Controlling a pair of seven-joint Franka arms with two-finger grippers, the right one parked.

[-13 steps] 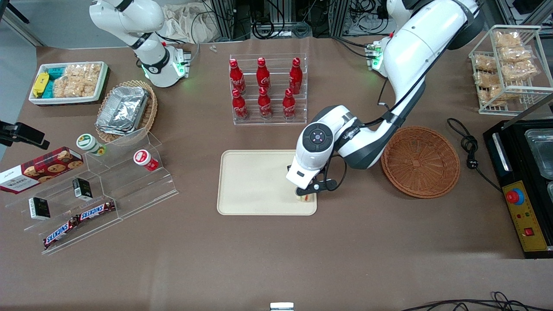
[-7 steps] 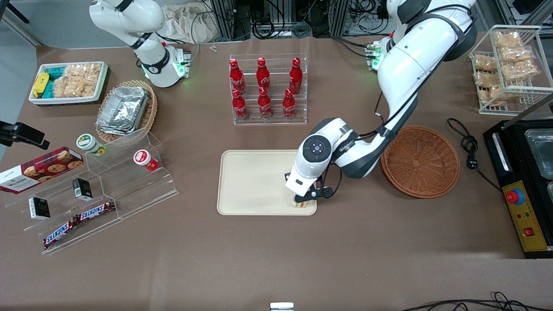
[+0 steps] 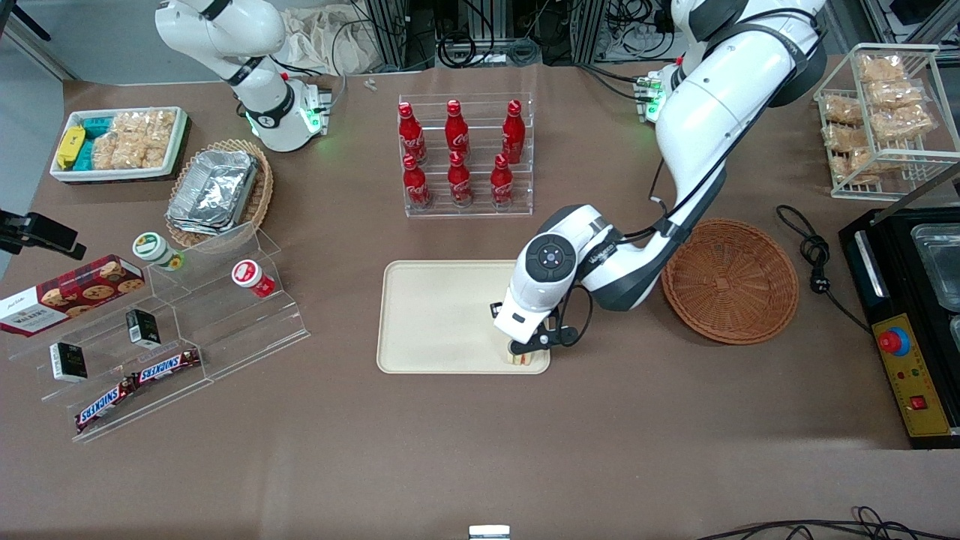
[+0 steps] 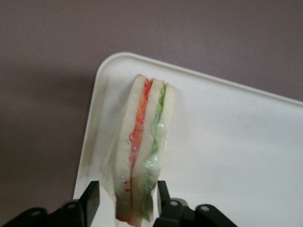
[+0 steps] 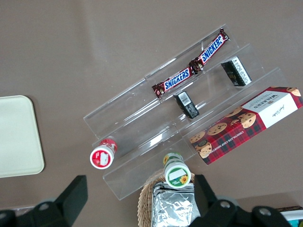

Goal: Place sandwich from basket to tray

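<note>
Upright between the opening fingers of the left gripper (image 4: pixel 127 201), the small clear-wrapped triangular sandwich (image 4: pixel 142 151) stands on the cream rectangular tray's (image 4: pixel 236 156) corner; it looks light, soft, slippery-wrapped, best pinched gently across its bread faces.

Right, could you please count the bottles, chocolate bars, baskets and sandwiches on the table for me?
Red bottles: 6
Chocolate bars: 2
Baskets: 3
Sandwich: 1, on the tray, with the tool straddling it
Total: 12
</note>
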